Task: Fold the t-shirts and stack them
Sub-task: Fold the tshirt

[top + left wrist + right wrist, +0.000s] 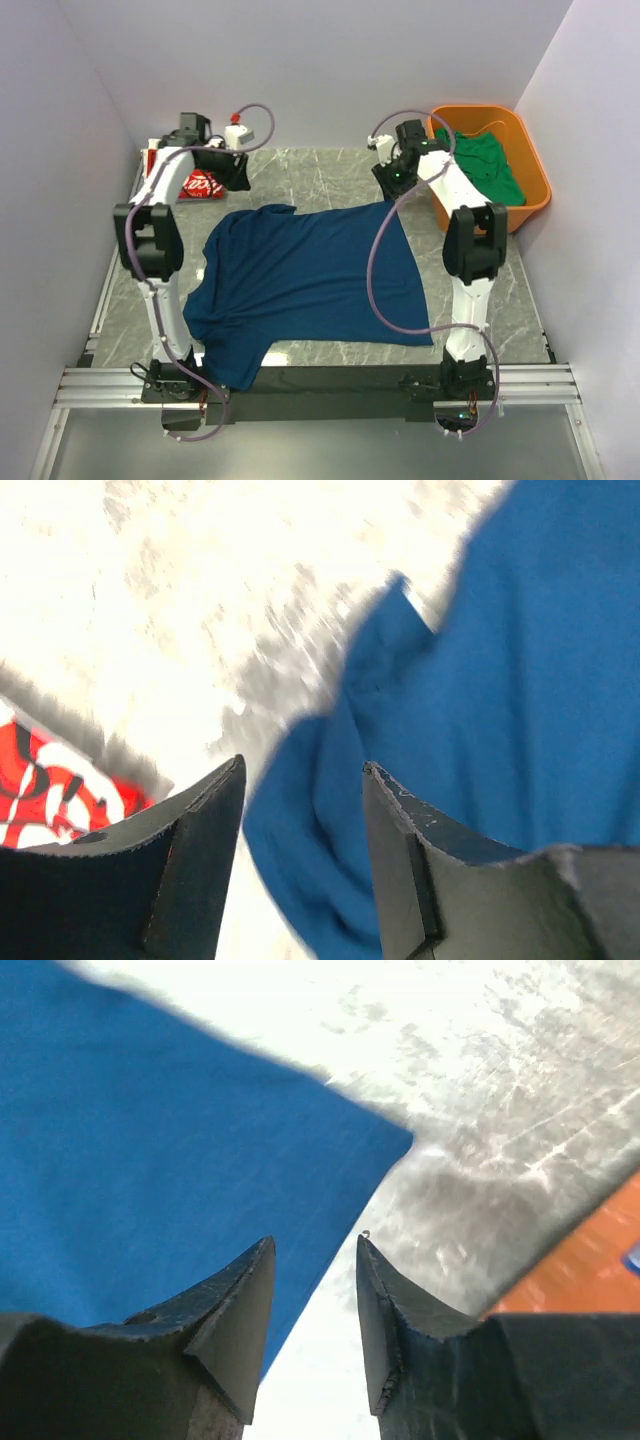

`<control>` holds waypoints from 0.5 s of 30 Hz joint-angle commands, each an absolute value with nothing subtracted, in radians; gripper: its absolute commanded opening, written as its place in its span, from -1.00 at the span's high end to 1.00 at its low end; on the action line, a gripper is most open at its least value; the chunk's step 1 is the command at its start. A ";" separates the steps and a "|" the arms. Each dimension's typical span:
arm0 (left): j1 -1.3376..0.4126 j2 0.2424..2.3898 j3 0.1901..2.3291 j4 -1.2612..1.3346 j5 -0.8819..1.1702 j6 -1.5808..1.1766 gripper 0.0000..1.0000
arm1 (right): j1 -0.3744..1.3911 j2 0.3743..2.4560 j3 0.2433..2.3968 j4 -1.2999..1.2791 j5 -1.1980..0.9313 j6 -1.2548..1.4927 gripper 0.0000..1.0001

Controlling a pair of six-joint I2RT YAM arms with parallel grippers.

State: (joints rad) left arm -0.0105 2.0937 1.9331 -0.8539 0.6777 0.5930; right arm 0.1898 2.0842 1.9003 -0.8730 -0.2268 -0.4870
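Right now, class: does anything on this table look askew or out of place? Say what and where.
The navy shirt lies crooked on the table; its near-left corner reaches past the front edge by the left arm's base.

The left pincer (304, 765) has its jaws apart with nothing gripped between them. Under its tips and off to its right, the blue t-shirt (520, 680) lies on the pale marbled bench (200, 600). A red t-shirt (50, 795) with white lettering shows just left of it.

Orange tub (527, 208) on marble table (320, 175)
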 commanded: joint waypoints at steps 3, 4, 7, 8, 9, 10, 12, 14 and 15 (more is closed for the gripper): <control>-0.093 2.198 1.996 -0.626 0.586 0.393 -0.14 | 0.186 2.219 1.971 -0.770 -0.089 -0.397 0.00; -0.100 2.212 1.988 -0.606 0.571 0.362 -0.16 | 0.184 2.244 1.977 -0.743 -0.077 -0.394 -0.04; -0.130 2.253 1.997 -0.574 0.539 0.344 -0.17 | 0.181 2.270 1.976 -0.713 -0.045 -0.391 -0.12; -0.135 2.264 2.002 -0.578 0.532 0.351 -0.17 | 0.183 2.275 1.977 -0.710 -0.041 -0.396 -0.13; -0.150 2.270 2.000 -0.584 0.528 0.357 -0.17 | 0.181 2.282 1.979 -0.712 -0.041 -0.397 -0.14; -0.155 2.278 1.993 -0.583 0.528 0.367 -0.18 | 0.181 2.284 1.976 -0.710 -0.038 -0.400 -0.16; -0.170 2.279 1.967 -0.584 0.545 0.380 -0.21 | 0.181 2.283 1.957 -0.706 -0.038 -0.408 -0.21; -0.187 2.295 1.967 -0.597 0.543 0.388 -0.22 | 0.181 2.283 1.951 -0.699 -0.035 -0.405 -0.22; -0.192 2.301 1.964 -0.600 0.543 0.393 -0.23 | 0.181 2.284 1.953 -0.698 -0.038 -0.403 -0.25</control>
State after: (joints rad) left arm -0.1772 2.2890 1.9526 -0.6231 0.5472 0.3954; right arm 0.1852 2.3066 1.9244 -0.7372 -0.0589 -0.4114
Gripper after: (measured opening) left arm 0.610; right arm 0.614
